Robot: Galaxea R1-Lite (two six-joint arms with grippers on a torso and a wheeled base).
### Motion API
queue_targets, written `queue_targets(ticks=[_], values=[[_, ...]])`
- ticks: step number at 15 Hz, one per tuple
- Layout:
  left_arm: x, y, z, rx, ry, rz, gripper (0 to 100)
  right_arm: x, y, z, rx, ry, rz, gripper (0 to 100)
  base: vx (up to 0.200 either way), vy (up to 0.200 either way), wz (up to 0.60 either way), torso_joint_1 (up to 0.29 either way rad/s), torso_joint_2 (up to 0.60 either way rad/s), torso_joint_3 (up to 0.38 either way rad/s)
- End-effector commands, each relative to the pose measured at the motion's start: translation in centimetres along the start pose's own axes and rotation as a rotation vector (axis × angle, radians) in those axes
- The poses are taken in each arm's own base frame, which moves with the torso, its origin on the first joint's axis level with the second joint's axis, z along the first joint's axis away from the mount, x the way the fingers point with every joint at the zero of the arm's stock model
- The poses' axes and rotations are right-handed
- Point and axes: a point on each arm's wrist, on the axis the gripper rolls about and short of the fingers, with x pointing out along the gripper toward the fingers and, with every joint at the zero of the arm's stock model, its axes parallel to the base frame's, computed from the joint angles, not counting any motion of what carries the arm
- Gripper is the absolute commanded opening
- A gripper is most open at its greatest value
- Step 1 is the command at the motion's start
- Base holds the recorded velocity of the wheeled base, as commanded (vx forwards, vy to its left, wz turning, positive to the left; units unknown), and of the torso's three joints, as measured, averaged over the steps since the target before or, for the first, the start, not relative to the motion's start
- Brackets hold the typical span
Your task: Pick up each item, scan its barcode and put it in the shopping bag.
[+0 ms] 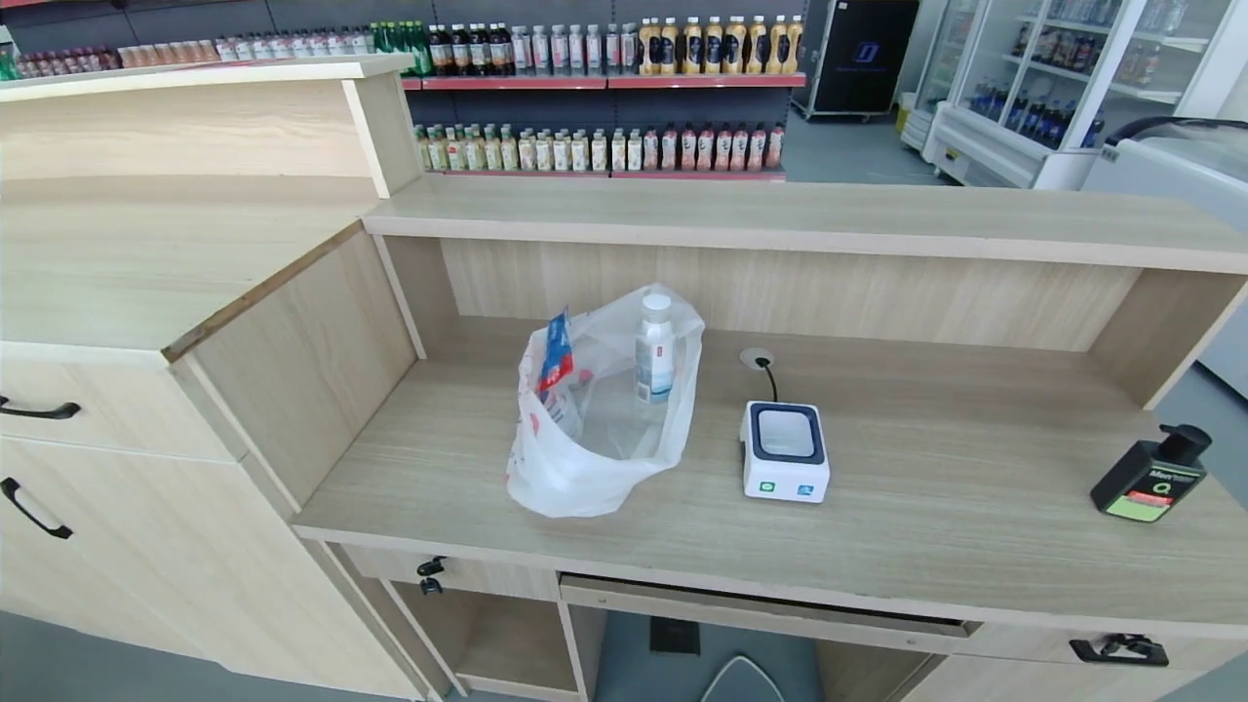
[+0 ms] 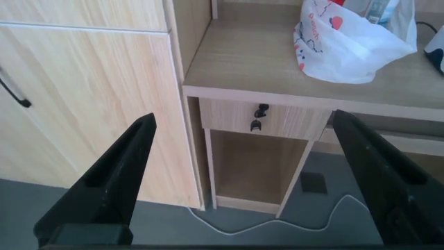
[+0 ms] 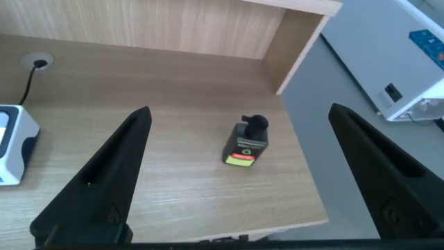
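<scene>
Black plastic with a jutting pump head: the pump bottle [image 3: 246, 142] could, I judge, twist out of an off-centre pinch and, sitting near the counter's [image 1: 926, 526] right edge, skid off. Its green-and-red label shows. It sits well apart from the scanner [image 1: 785, 453] and shopping bag [image 1: 585, 458]. The right gripper [image 3: 239, 109] hangs above it, jaws spread. The left gripper [image 2: 244, 117] is spread too.

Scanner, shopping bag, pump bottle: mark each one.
scanner [image 1: 785, 437]: head view, on its glass window.
shopping bag [image 1: 561, 480]: head view, on its lower front wall.
pump bottle [image 3: 245, 146]: right wrist view, on its dark body.
</scene>
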Motion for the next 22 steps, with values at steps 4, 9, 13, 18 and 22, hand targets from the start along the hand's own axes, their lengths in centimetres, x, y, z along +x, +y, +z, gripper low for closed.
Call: queue_targets(ticks=[4, 9, 13, 18, 22], values=[[0.0, 0.0, 0.0, 0.000, 0.000, -0.001, 100, 0.8, -0.8, 0.1, -0.015, 0.017, -0.042, 100, 0.000, 0.000, -0.15, 0.003, 0.00, 0.001], [0.0, 0.0, 0.0, 0.000, 0.000, -0.001, 100, 2.9, -3.0, 0.0, 0.009, 0.069, -0.138, 100, 0.000, 0.000, -0.60, 0.009, 0.00, 0.000], [0.0, 0.0, 0.0, 0.000, 0.000, -0.001, 100, 6.2, -4.2, -3.4, 0.111, 0.225, -0.165, 100, 0.000, 0.000, 0.00, 0.000, 0.00, 0.000], [0.0, 0.0, 0.0, 0.000, 0.000, -0.001, 100, 15.0, -3.5, -8.8, 0.184, 0.397, -0.039, 100, 0.000, 0.000, 0.00, 0.000, 0.00, 0.000], [0.0, 0.0, 0.0, 0.000, 0.000, -0.001, 100, 19.2, -1.4, -10.5, 0.112, 0.302, 0.137, 100, 0.000, 0.000, 0.00, 0.000, 0.00, 0.000]])
